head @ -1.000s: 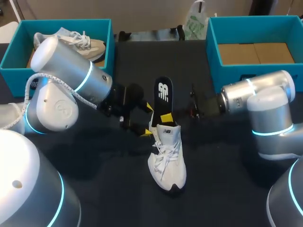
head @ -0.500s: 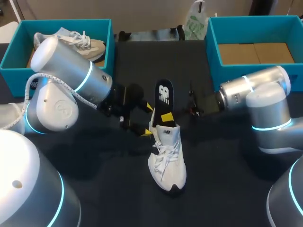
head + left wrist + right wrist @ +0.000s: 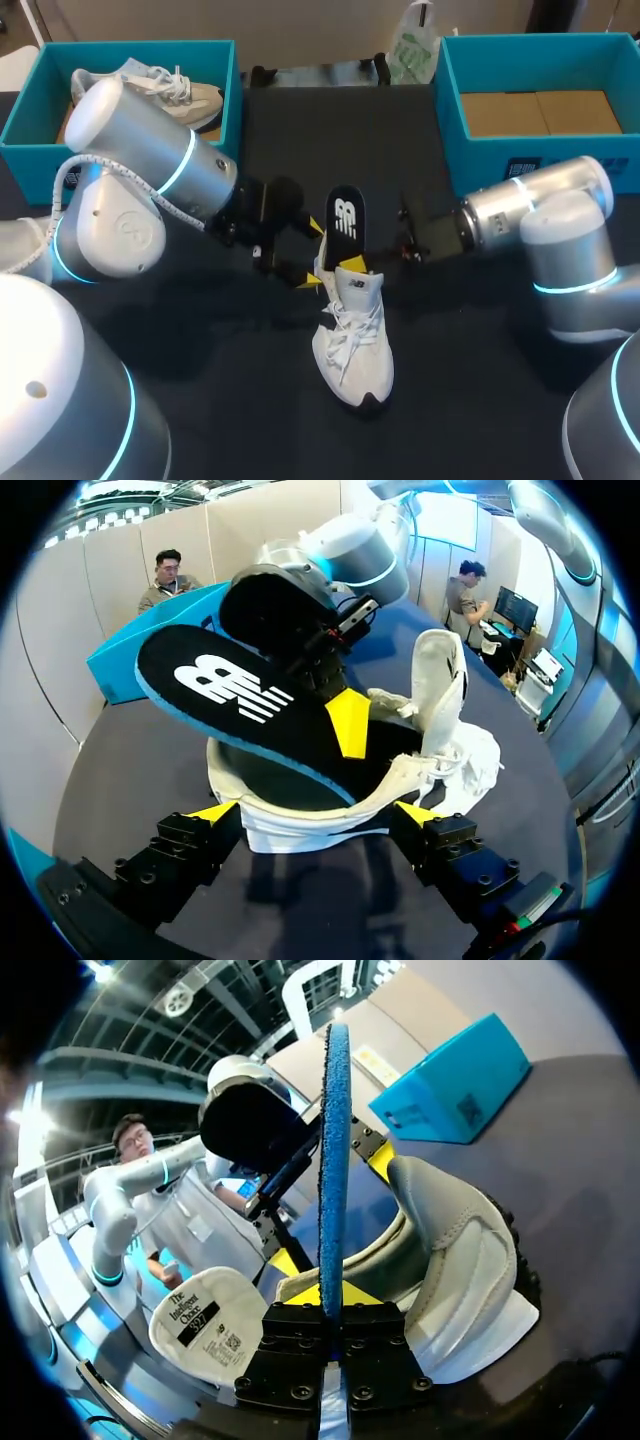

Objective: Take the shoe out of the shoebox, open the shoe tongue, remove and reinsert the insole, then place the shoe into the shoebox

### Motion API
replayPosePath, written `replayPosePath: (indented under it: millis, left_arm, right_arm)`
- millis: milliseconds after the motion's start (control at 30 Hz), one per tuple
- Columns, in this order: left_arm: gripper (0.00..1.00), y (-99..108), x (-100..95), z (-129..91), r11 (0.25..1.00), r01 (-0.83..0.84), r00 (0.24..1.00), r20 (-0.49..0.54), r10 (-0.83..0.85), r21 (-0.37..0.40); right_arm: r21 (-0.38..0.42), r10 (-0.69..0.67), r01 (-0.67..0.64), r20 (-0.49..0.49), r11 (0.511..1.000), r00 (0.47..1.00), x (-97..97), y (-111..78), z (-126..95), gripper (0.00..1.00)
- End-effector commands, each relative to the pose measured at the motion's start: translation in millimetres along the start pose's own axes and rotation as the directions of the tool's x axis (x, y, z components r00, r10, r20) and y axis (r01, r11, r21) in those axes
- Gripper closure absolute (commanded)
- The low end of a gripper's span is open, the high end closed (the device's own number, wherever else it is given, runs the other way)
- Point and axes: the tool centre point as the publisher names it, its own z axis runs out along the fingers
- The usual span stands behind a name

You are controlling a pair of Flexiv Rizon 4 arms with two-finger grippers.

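A white shoe (image 3: 350,335) lies mid-table, toe toward the near edge. Its black, blue-edged insole (image 3: 345,222) stands tilted up out of the heel opening. My right gripper (image 3: 352,262) is shut on the insole's lower part, just above the collar. In the right wrist view the insole (image 3: 333,1140) runs edge-on straight out from the right gripper (image 3: 335,1300), with the raised tongue (image 3: 465,1250) beside it. My left gripper (image 3: 314,254) stands open at the left side of the shoe's heel. In the left wrist view the heel (image 3: 310,815) sits between the left gripper's (image 3: 314,812) wide-spread fingers (image 3: 213,810), and the insole (image 3: 240,695) leans over the opening.
A teal box (image 3: 22,120) at the back left holds another pale shoe (image 3: 170,88). A second teal box (image 3: 450,110) stands at the back right with a brown floor. A white bag (image 3: 410,50) lies at the far edge between them.
The right arm has pushed the insole down, so it sits lower and deeper in the shoe. The right gripper's fingers have drawn tighter on it. The left arm and shoe kept still.
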Motion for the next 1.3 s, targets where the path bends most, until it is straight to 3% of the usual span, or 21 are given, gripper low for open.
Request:
replayPosePath:
  millis: [33,100,267,433,767,800,867,1300]
  left_arm:
    - [0.0,0,0.7,0,1.0,0.0,1.0,0.001,0.001,-0.002]
    - [0.0,0,0.7,0,1.0,0.0,1.0,0.001,0.001,-0.002]
    - [0.0,0,0.7,0,1.0,0.0,1.0,0.001,0.001,-0.002]
    - [0.0,0,0.7,0,1.0,0.0,1.0,0.001,0.001,-0.002]
    - [0.0,0,0.7,0,1.0,0.0,1.0,0.001,0.001,-0.002]
    - [0.0,0,0.7,0,1.0,0.0,1.0,0.001,0.001,-0.002]
    - [0.0,0,0.7,0,1.0,0.0,1.0,0.001,0.001,-0.002]
    - [0.0,0,0.7,0,1.0,0.0,1.0,0.001,0.001,-0.002]
  right_arm:
    - [0.004,0.005,-0.005,0.002,1.0,1.0,0.1,-6.5,5,1.0]
    - [0.001,-0.009,0.009,0.012,1.0,1.0,-0.3,-2.5,4,1.0]
    - [0.012,-0.047,0.047,0.028,0.999,0.998,-0.4,11.1,-1,0.77]
    - [0.034,-0.082,0.081,0.035,0.996,0.996,-2.1,24.3,-6,0.74]
    - [0.06,-0.117,0.115,0.023,0.992,0.993,-14.3,40.6,-8,0.79]
    - [0.064,-0.118,0.116,0.02,0.991,0.993,-15.3,41.1,-8,0.82]
    - [0.073,-0.113,0.111,0.012,0.991,0.994,-16.6,41.0,-8,1.0]
    - [0.11,-0.029,0.028,0.0,0.994,1.0,-7.2,14.3,-4,1.0]
